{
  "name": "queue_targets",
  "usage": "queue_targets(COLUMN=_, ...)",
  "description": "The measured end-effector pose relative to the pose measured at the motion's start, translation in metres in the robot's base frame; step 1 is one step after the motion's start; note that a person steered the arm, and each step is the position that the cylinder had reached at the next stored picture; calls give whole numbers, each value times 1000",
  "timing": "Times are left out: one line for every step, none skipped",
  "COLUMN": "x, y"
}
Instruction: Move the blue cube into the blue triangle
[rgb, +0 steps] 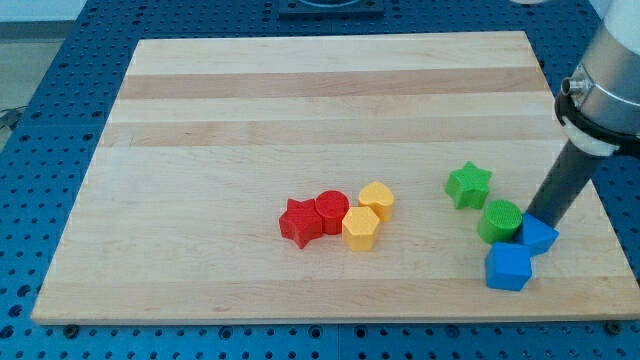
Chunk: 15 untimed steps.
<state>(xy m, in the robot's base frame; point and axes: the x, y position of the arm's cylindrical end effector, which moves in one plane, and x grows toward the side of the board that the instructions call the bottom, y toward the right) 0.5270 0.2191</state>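
Tip (531, 218) touching blue triangle (539, 236), beside blue cube (508, 268); no pincer, bare rod; next reposition below cube, push up

— What lies in the middle of the frame, a little below the centre?

— Four blocks in one tight group. A red star (299, 222) is at the left, and a red cylinder (332, 209) touches it on the right. Next come two yellow blocks, a hexagon lower (360, 228) and a heart upper right (377, 199); the two touch.

— And at the right of the frame?

— A green star (468, 184), and lower right of it a green cylinder (500, 221), close but apart.

— What is under everything?

— A pale wooden board (250, 110), lying on a blue table with many small holes (40, 150).
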Motion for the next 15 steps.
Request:
queue_targets(x=0, y=20)
queue_targets(x=17, y=89)
queue_targets(x=65, y=93)
queue_targets(x=91, y=57)
queue_targets(x=90, y=32)
queue_targets(x=80, y=-1)
queue_targets(x=81, y=-17)
queue_targets(x=87, y=-40)
queue_targets(x=84, y=-46)
queue_targets(x=35, y=-46)
queue_targets(x=15, y=-46)
queue_targets(x=28, y=-46)
queue_targets(x=88, y=-46)
queue_targets(x=92, y=-49)
queue_targets(x=87, y=-95)
